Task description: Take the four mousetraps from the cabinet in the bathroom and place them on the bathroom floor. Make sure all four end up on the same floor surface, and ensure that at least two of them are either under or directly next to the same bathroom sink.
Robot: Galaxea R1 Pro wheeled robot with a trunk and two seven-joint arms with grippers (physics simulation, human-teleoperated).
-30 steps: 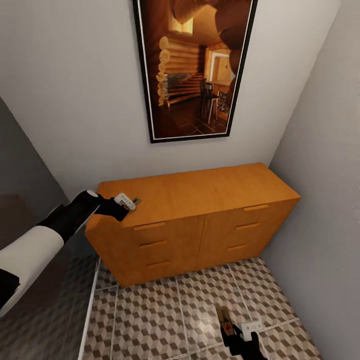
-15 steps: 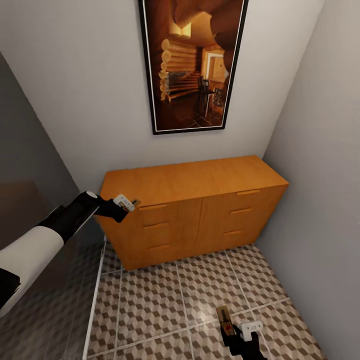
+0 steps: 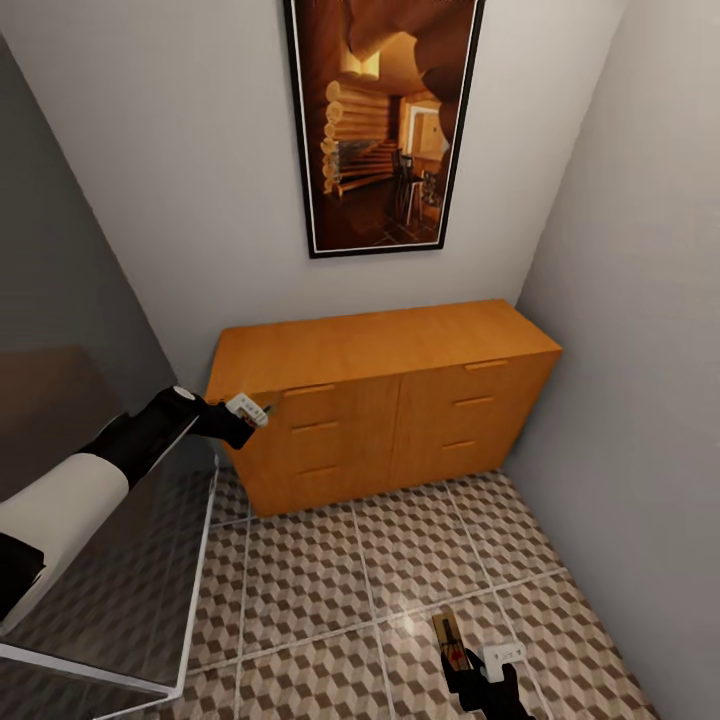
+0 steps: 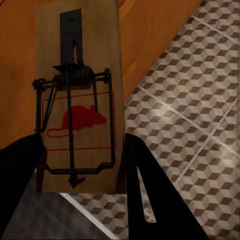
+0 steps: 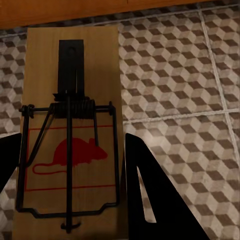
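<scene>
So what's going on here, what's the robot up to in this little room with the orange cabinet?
The robot is carrying two mousetraps, one in each gripper. The left gripper holds a mousetrap up beside the left end of the orange-brown cabinet. The right gripper holds another mousetrap low over the cube-patterned floor tiles. Each trap sits between black fingers, red mouse print facing the wrist camera. Neither trap has been set down on the floor yet.

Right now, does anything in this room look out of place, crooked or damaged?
Nothing stands out. The cabinet has its drawers shut, the picture hangs flat on the wall, and the floor tiles look whole. Each arm's jaws hold one mousetrap, the other over the tiles.
</scene>
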